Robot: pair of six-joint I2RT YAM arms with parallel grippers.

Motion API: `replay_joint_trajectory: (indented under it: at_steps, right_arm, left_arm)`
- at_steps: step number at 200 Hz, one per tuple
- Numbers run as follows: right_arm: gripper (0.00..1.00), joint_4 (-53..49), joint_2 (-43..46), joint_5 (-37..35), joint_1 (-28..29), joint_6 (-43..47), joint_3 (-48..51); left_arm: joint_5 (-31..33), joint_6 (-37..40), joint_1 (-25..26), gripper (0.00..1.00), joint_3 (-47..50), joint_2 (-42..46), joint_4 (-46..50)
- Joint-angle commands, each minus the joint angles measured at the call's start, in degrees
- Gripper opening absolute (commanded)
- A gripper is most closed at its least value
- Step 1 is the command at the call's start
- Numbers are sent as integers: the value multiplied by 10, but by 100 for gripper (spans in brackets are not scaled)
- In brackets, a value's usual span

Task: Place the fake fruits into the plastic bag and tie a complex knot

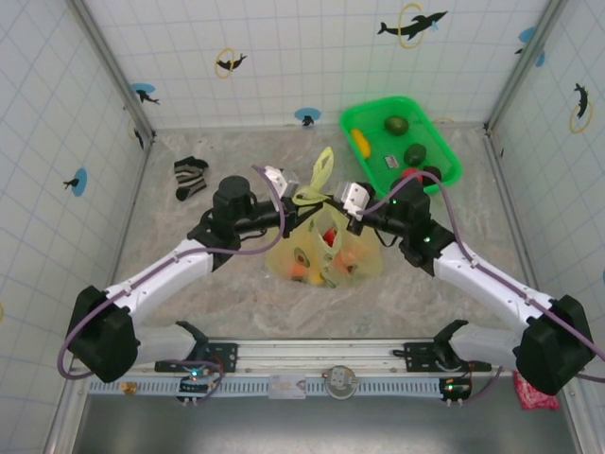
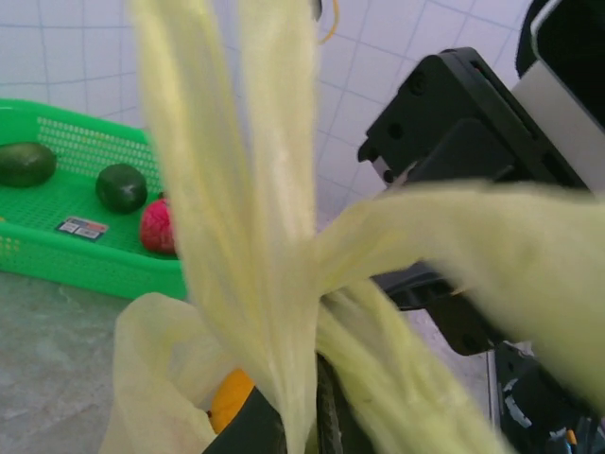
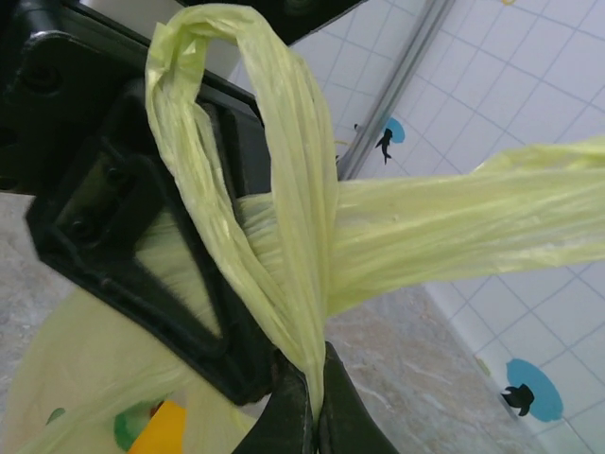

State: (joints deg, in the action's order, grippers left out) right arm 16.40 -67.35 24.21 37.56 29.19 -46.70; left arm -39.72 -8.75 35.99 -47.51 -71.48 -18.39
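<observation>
The pale-yellow plastic bag [image 1: 321, 253] stands mid-table between both arms, with fake fruits inside: an orange one [image 1: 346, 258] and a red one [image 1: 331, 236]. Its two handles cross and wrap round each other above the mouth [image 1: 317, 197], a loose start of a knot [image 3: 295, 236]. My left gripper [image 1: 297, 202] [image 2: 298, 421] is starting to open at one handle strip, which rises past it toward the far wall. My right gripper [image 1: 335, 204] [image 3: 315, 392] is shut on the other handle's loop [image 3: 236, 113]. An orange fruit [image 2: 232, 397] shows through the bag's wall.
The green basket [image 1: 444, 142] at the back right holds more fruits: yellow [image 1: 360, 142], green [image 1: 397, 125], dark green [image 1: 415, 153] and red [image 1: 409, 174]. A striped sock [image 1: 189, 177] lies back left. A red cloth [image 1: 536, 392] sits by the right arm's base.
</observation>
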Motion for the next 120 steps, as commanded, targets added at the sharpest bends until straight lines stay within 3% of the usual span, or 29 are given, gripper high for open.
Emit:
replay_joint_trajectory:
  at_steps: [1,60,120]
  right_arm:
    - [0,-19,-7,-11,6,15,-26]
    - [0,-41,2,16,5,31,-18]
    - [0,-57,8,42,11,49,-18]
  left_arm:
    - [-38,23,7,15,4,16,-3]
    - [-39,51,7,25,34,45,-31]
    - [-60,52,7,41,27,37,-39]
